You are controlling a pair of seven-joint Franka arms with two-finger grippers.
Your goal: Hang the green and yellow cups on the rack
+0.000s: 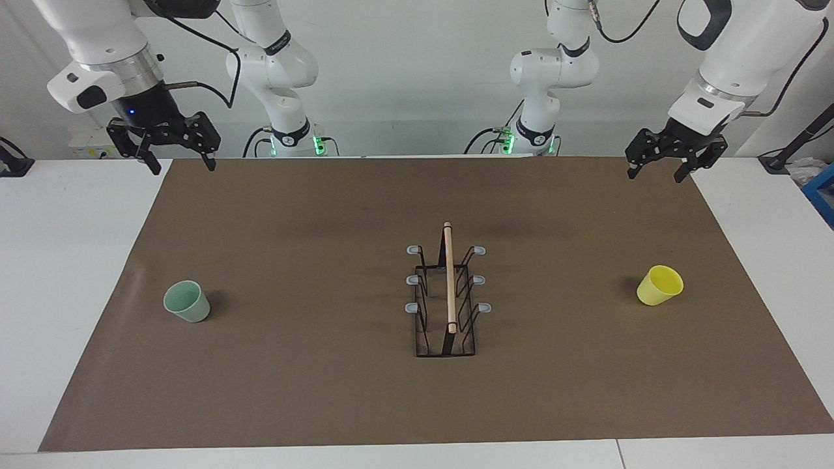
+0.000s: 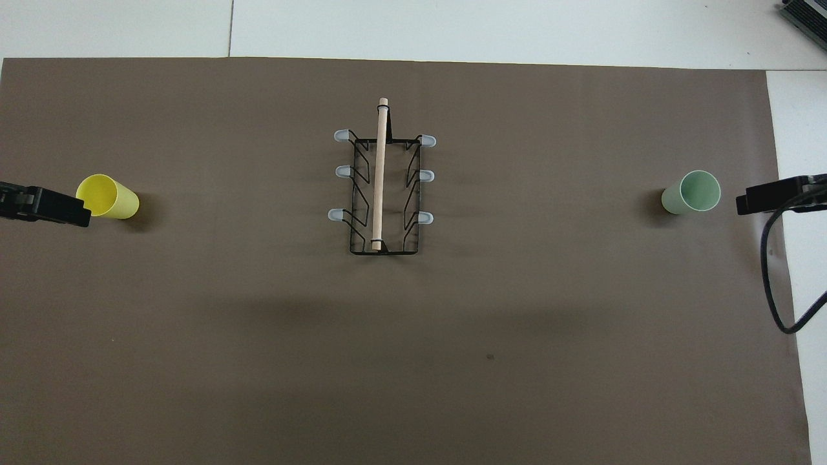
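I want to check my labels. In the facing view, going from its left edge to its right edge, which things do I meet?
right gripper → green cup → rack → yellow cup → left gripper
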